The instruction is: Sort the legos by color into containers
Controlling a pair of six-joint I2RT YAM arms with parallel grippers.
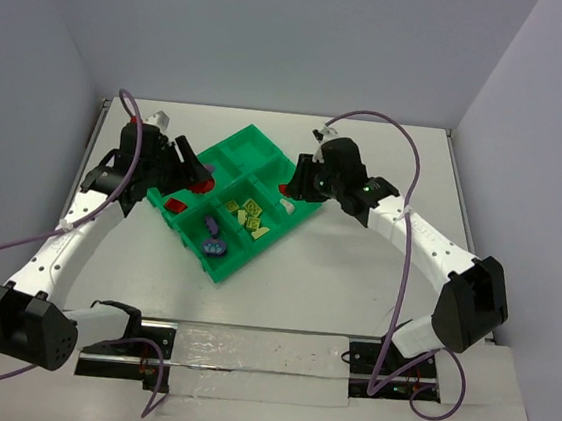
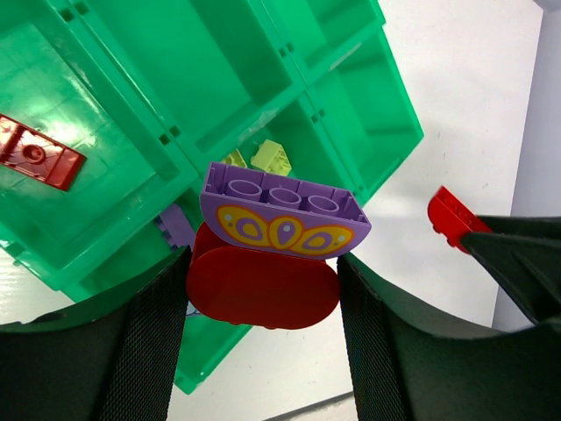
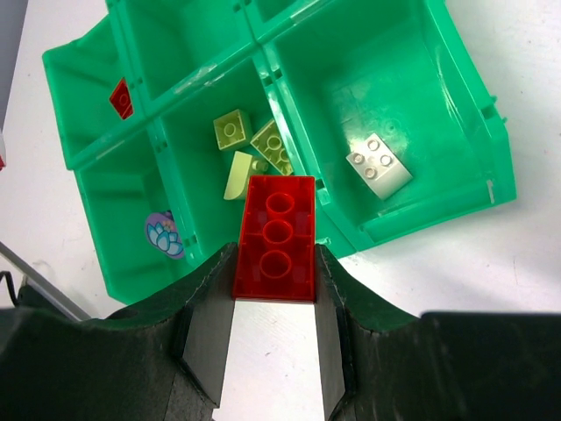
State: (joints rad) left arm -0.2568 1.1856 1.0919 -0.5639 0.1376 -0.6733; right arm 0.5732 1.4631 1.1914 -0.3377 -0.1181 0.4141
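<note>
Left gripper (image 2: 263, 307): fingers clamped on the sides of a red rounded piece (image 2: 254, 281) with a purple patterned brick (image 2: 282, 215) stuck on top, held above the edge of the green tray (image 2: 219, 70).
Right gripper (image 3: 274, 263): pads pinching a red brick (image 3: 276, 232), three studs showing, over the tray's rim.
Bins: white brick (image 3: 379, 164) alone in one, yellow-green bricks (image 3: 232, 129) in the next, small red brick (image 3: 121, 96) in a corner one.

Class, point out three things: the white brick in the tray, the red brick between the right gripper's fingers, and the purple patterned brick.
white brick (image 3: 379, 166): right wrist view, on its studded top face.
red brick (image 3: 275, 237): right wrist view, on its middle stud.
purple brick (image 2: 282, 230): left wrist view, on its patterned front face.
</note>
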